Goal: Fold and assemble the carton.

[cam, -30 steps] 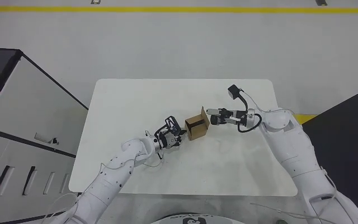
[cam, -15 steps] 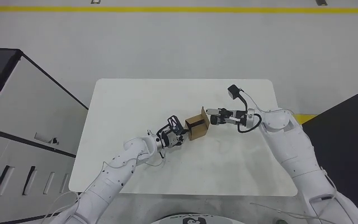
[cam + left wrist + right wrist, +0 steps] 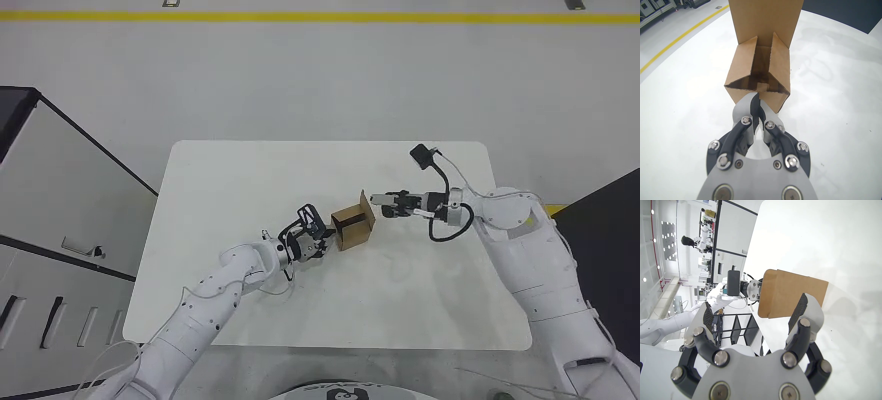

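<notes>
Carton [image 3: 352, 228]: stood near mid-tabletop [image 3: 230, 190], well clear of all edges, bare surface all round, one long flap raised. Left gripper [image 3: 758, 96]: jaws were pinched on the near wall rim. Right gripper [image 3: 755, 301]: jaws were spread wide beside the raised flap.

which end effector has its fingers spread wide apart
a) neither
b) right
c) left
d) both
b: the right end effector has its pads far apart beside the carton, while the left end effector has its fingers closed together at the carton's open rim.
</notes>
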You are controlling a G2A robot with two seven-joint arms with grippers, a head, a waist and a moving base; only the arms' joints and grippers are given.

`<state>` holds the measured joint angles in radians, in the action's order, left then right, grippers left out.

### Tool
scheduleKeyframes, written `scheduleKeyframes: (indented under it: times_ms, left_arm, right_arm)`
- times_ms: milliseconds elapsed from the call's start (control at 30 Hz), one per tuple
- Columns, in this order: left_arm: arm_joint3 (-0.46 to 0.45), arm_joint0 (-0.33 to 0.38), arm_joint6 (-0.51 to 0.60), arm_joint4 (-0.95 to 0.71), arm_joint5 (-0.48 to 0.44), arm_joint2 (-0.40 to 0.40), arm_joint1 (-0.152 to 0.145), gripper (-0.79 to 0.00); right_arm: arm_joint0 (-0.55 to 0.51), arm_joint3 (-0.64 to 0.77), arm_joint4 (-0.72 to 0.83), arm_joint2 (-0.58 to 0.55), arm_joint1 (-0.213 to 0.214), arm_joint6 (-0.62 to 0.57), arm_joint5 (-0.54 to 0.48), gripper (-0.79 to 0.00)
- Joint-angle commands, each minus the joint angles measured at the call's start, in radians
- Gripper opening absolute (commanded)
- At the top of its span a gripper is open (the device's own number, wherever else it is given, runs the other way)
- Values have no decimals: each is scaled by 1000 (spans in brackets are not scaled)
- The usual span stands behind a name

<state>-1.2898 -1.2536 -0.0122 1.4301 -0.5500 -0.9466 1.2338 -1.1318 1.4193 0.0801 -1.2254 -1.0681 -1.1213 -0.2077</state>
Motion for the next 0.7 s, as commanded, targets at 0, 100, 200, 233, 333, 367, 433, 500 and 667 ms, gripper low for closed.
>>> scheduleKeyframes:
  times_ms: [0, 100, 200, 233, 333, 367, 433, 500, 667]
  left_arm:
    - [0, 0, 0, 0, 0, 0, 0, -785]
    - [0, 0, 0, 0, 0, 0, 0, -785]
    - [0, 0, 0, 0, 0, 0, 0, -785]
    - [0, 0, 0, 0, 0, 0, 0, -785]
    - [0, 0, 0, 0, 0, 0, 0, -785]
    - [0, 0, 0, 0, 0, 0, 0, -785]
    - [0, 0, 0, 0, 0, 0, 0, -785]
    - [0, 0, 0, 0, 0, 0, 0, -785]
    - [0, 0, 0, 0, 0, 0, 0, -785]
  right_arm:
    - [-2, 1, 3, -2, 0, 15, 6, 0]
    - [11, -16, 44, -36, 5, 15, 23, 0]
    - [36, -35, 35, -51, 10, -2, 59, 0]
    - [45, -43, 22, -50, 12, -11, 82, 0]
    - [77, -51, -25, -31, 13, -31, 136, -12]
    - [88, -54, -40, -19, 13, -40, 144, -40]
    - [112, -58, -92, 12, 11, -46, 159, -142]
    - [131, -62, -113, 40, 7, -46, 165, -231]
    - [175, -71, -178, 102, -2, -42, 180, -453]
